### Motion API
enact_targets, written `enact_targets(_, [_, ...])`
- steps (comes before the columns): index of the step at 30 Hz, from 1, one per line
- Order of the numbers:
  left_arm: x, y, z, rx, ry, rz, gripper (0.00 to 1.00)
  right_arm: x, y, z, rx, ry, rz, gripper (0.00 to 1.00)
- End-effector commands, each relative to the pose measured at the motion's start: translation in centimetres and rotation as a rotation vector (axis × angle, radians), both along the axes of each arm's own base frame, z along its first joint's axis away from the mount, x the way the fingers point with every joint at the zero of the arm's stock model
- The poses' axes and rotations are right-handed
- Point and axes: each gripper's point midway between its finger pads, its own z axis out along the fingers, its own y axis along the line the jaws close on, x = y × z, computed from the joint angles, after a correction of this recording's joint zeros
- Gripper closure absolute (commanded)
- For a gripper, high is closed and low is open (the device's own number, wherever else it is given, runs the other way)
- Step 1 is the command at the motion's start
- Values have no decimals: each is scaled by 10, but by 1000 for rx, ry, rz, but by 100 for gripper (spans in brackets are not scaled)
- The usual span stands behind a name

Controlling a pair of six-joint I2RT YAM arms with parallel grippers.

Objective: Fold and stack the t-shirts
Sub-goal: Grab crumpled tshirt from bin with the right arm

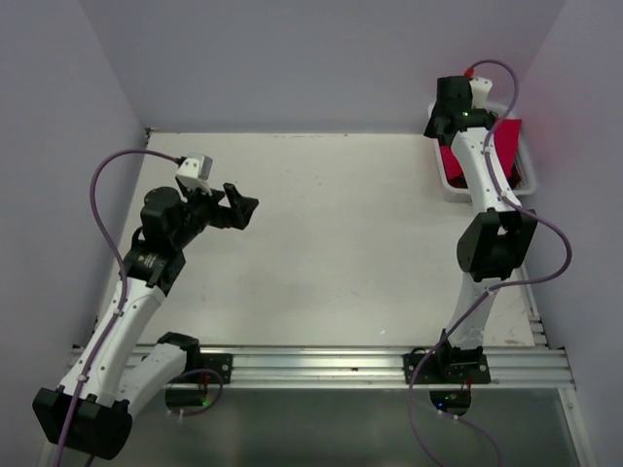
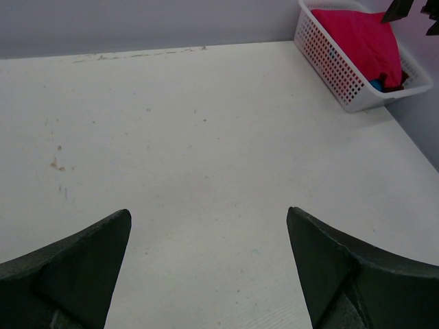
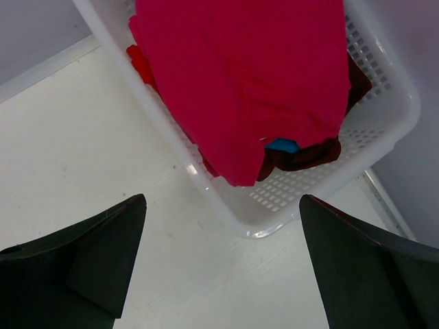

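**Fingers (image 2: 68, 274) wide apart on both arms, t-shirts (image 3: 254, 82) heaped in the basket (image 3: 387, 113)**

Spread to their widest, the two dark fingers of the left gripper (image 2: 209, 267) had nothing between them. That gripper hovered above the left half of the bare white table (image 1: 331, 243), aimed across the surface toward the far right corner. The right gripper (image 3: 223, 260) likewise had its fingers (image 3: 82, 267) fully parted and empty. It hung above one corner of the white slatted basket, which sat in the table's far right corner, close to the walls.

All the t-shirts lay inside that basket. A crimson t-shirt (image 3: 233, 110) was on top, covering most of the pile. At its lower edge a small patch of the turquoise t-shirt (image 3: 282, 144) showed, touching a darker red cloth (image 3: 309, 154) just beside it. A brighter red fold (image 3: 139, 62) peeked out at the opposite side, against the basket's wall. Both grippers were apart from the cloth, the left one well away from it.
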Motion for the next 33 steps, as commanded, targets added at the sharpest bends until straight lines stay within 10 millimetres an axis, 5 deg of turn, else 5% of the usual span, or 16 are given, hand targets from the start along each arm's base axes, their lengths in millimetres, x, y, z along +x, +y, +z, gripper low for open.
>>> enact_targets(1, [-4, -1, -3, 11, -8, -14, 0, 5, -28, -6, 14, -18, -105, 1])
enact_targets(6, [-5, 0, -5, 12, -7, -11, 0, 18, -34, -24, 51, -2, -91, 1])
enact_targets(12, [-6, 1, -6, 15, -3, -4, 0, 28, -70, -32, 140, -12, -118, 2])
enact_targets(16, [-8, 2, -7, 16, -4, 1, 0, 32, -77, -56, 238, 7, -107, 12])
enact_targets(24, [-9, 3, -7, 20, -8, 1, 0, 39, -58, -96, 349, 70, -20, 15])
enact_targets(28, [-9, 3, -7, 20, -7, 3, 0, 51, -27, -95, 472, 43, 122, 15])
enact_targets(33, [-10, 4, -8, 20, -8, 4, 0, 52, -28, -93, 471, 35, 125, 29])
